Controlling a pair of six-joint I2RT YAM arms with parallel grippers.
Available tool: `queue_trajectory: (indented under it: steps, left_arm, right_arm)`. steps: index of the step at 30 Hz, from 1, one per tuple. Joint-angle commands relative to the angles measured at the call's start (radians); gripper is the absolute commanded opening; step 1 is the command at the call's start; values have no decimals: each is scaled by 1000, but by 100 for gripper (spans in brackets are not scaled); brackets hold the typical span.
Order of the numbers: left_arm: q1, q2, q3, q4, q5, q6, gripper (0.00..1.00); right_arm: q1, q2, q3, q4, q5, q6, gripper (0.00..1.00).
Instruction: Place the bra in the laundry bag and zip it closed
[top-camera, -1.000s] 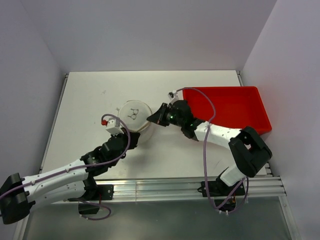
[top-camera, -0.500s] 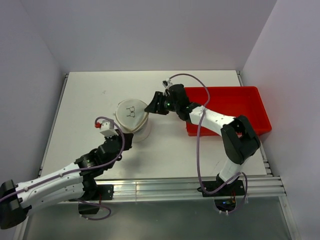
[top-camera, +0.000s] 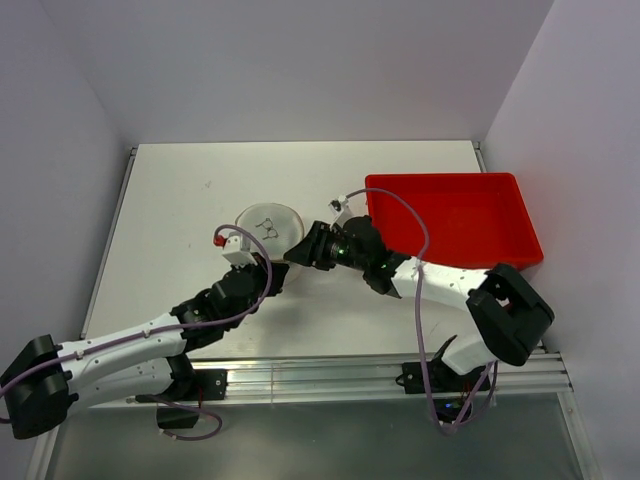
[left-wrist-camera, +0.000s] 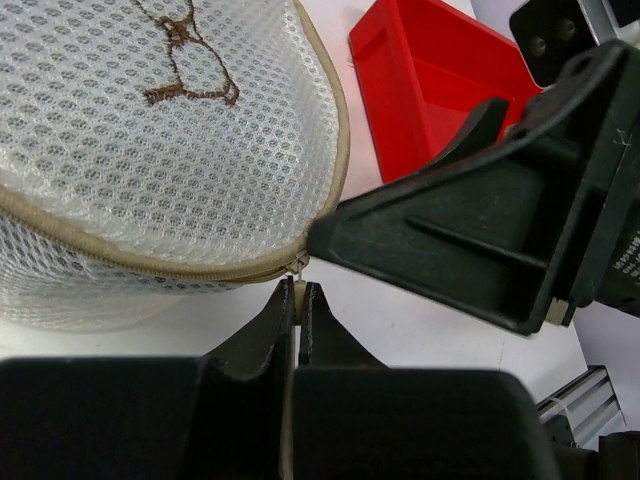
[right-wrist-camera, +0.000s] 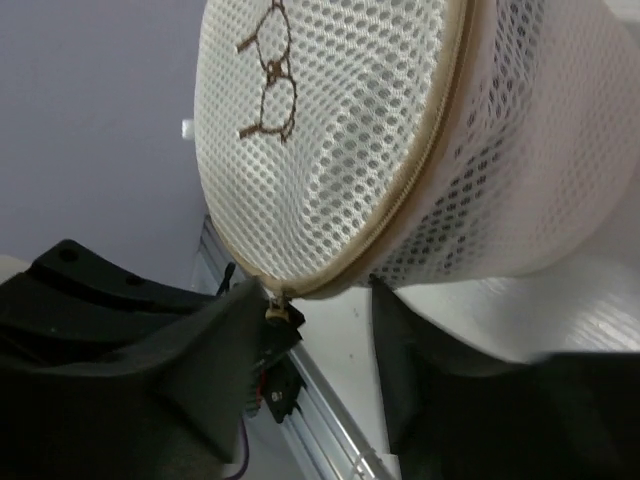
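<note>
The laundry bag (top-camera: 266, 226), a white mesh cylinder with a brown-marked lid, stands mid-table. It fills the upper left of the left wrist view (left-wrist-camera: 140, 130) and the top of the right wrist view (right-wrist-camera: 340, 130). My left gripper (top-camera: 271, 270) (left-wrist-camera: 297, 290) is shut on the cream zip pull (left-wrist-camera: 291, 296) at the bag's front rim. My right gripper (top-camera: 299, 253) (right-wrist-camera: 312, 305) is open at the bag's lower right edge, with the rim and the zip pull (right-wrist-camera: 272, 312) between its fingers (right-wrist-camera: 215, 345). The bra is hidden.
A red plastic bin (top-camera: 455, 215) (left-wrist-camera: 425, 70) sits at the table's right side, just behind the right arm. Both arms crowd the bag's near side. The table's metal rail (top-camera: 330, 375) runs along the front edge.
The right gripper has opened and swung from the bag's upper right side down to its front right edge. The left gripper moved right along the rim, still shut on the zip pull.
</note>
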Motion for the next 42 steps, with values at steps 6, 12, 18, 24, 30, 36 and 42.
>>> queue_trajectory:
  steps: [6, 12, 18, 24, 30, 36, 42]
  left_arm:
    - [-8, 9, 3, 74, 35, -23, 0]
    - [-7, -27, 0, -12, -19, 8, 0]
    - [-5, -194, -55, -249, -142, -12, 0]
    - [0, -304, -69, -334, -183, -26, 0]
    - [0, -141, -31, -118, -77, -12, 0]
    - [0, -24, 31, 6, -27, 20, 0]
    - [-2, 13, 37, 41, 18, 12, 0]
  right_arm:
    - [4, 58, 39, 135, 75, 77, 23]
    - [-37, 39, 62, 83, 109, 22, 0]
    - [-214, 110, 207, -11, -38, -92, 0]
    - [-291, 285, 513, -279, -157, -293, 0]
    - [-246, 252, 462, -289, -100, -272, 47]
    - [-160, 62, 202, -135, -23, -154, 77]
    - [-49, 55, 103, 43, -94, -29, 70]
